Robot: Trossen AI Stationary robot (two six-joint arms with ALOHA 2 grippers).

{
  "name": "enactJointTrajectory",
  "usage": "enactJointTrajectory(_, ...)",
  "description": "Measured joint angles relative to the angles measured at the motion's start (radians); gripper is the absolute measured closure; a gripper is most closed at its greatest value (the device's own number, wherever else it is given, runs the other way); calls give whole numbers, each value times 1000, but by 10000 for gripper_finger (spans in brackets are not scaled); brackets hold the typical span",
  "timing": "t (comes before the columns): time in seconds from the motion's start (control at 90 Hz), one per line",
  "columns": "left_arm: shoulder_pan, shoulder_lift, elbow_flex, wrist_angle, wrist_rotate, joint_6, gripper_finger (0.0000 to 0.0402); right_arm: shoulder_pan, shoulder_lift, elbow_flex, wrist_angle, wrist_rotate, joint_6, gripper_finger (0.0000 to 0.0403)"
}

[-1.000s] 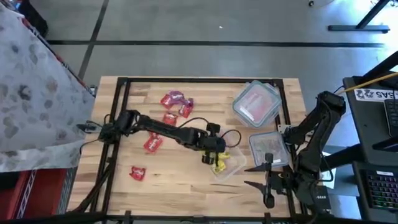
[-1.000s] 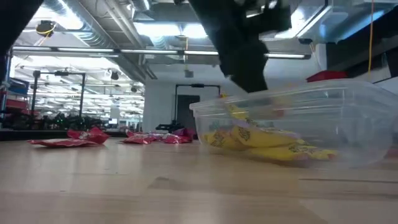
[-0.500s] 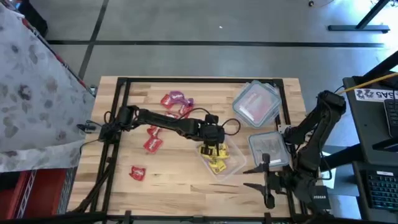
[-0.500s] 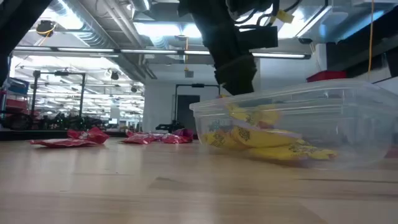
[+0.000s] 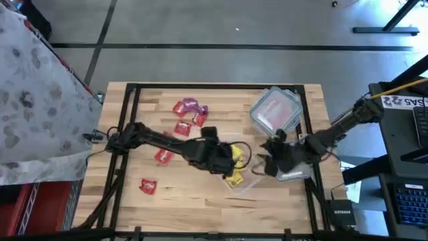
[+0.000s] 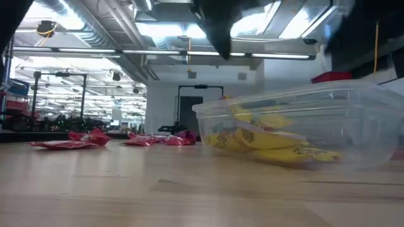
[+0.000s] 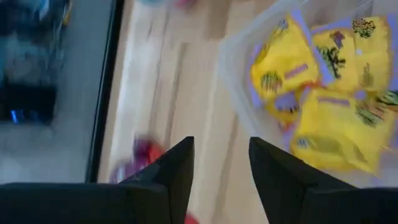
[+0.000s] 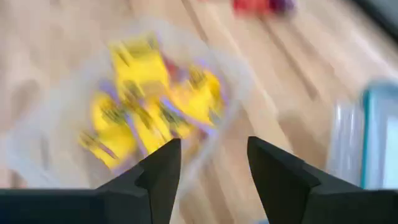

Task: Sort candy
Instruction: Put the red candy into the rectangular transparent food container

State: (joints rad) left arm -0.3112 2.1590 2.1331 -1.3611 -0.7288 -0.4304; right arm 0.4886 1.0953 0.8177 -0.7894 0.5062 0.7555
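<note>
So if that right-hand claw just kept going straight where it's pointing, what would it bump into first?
Most likely the clear tub holding yellow candy. The right gripper, open and empty, points straight at it in its wrist view. Depth is hard to judge, so it may pass just over the rim.

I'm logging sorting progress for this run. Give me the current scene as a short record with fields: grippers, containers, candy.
left gripper: open and empty, above the table beside the tub of yellow candy
right gripper: open and empty, near the same tub from the other side
open tub: clear, holds yellow candy
lidded container: shut, at the table's far right, reddish contents
loose red candy: one lone packet at the near left; more in a far cluster
table: light wood
</note>
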Motion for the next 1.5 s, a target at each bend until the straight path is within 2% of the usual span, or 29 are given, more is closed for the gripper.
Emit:
enactJointTrajectory(0.089,-65,0,19,-112,4,-239,265,-92,63,0,-19,-88,-4,231)
enactJointTrajectory(0.2,-149,0,14,-104,43,-500,266,-160,161,0,-35,-184,-49,231)
enactJointTrajectory(0.267,-192,1,-8,-35,61,-572,266,-181,218,0,-38,-247,-57,231)
enactJointTrajectory(0.378,-253,5,-81,103,36,-654,266,-189,306,0,-3,-312,-74,231)
enactJointTrajectory(0.444,-272,5,-140,150,67,-727,266,-189,349,0,45,-343,-83,231)
enactJointTrajectory(0.578,-307,7,-253,119,100,-921,266,-188,417,3,186,-436,-83,231)
enactJointTrajectory(0.7,-344,8,-276,-51,128,-1085,266,-188,475,64,219,-462,-86,231)
enactJointTrajectory(0.811,-383,8,-261,-220,180,-1229,266,-178,508,142,228,-432,-183,231)
enactJointTrajectory(0.911,-423,-21,-259,-192,204,-1282,266,-174,511,211,208,-392,-268,231)
enactJointTrajectory(1.044,-485,-40,-257,-145,377,-1401,266,-174,499,334,-14,-314,-344,231)
enactJointTrajectory(1.133,-545,-34,-264,-147,443,-1437,266,-163,499,401,-117,-214,-372,231)
enactJointTrajectory(1.233,-612,-34,-280,-167,450,-1465,266,-140,495,423,-151,-129,-401,231)
enactJointTrajectory(1.367,-676,-45,-310,-205,538,-1689,258,-87,495,420,-198,-101,-424,231)
enactJointTrajectory(1.5,-715,-67,-337,-211,527,-1761,245,-37,495,399,-243,-53,-428,231)
